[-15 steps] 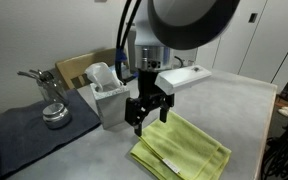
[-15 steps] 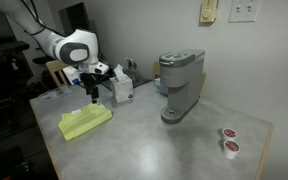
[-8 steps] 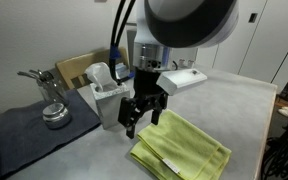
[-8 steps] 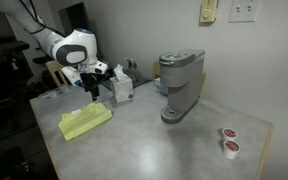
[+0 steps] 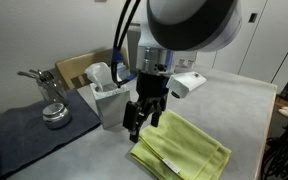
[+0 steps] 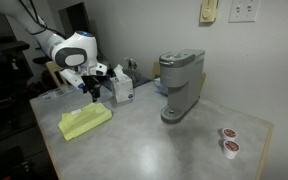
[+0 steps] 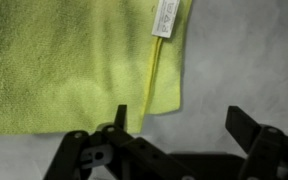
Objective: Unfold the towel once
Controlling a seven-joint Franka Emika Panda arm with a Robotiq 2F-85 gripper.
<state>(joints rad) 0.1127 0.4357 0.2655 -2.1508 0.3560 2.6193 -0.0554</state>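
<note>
The lime yellow-green towel [image 5: 184,148] lies folded on the grey table, also seen in an exterior view [image 6: 85,121]. In the wrist view the towel [image 7: 74,60] fills the upper left, with its small white tag [image 7: 164,17] near its right edge. My gripper [image 5: 142,122] hangs open just above the towel's far corner, fingers pointing down. In the wrist view the gripper [image 7: 179,122] is open and empty, one finger over the towel's edge, the other over bare table.
A white box [image 5: 106,95] with white items stands next to the gripper. A dark grey mat [image 5: 24,125] holds a metal item [image 5: 52,112]. A grey coffee maker [image 6: 179,85] and two small pods [image 6: 228,140] stand further off.
The gripper has turned about its wrist and shifted slightly toward the towel's far corner. The towel has not moved.
</note>
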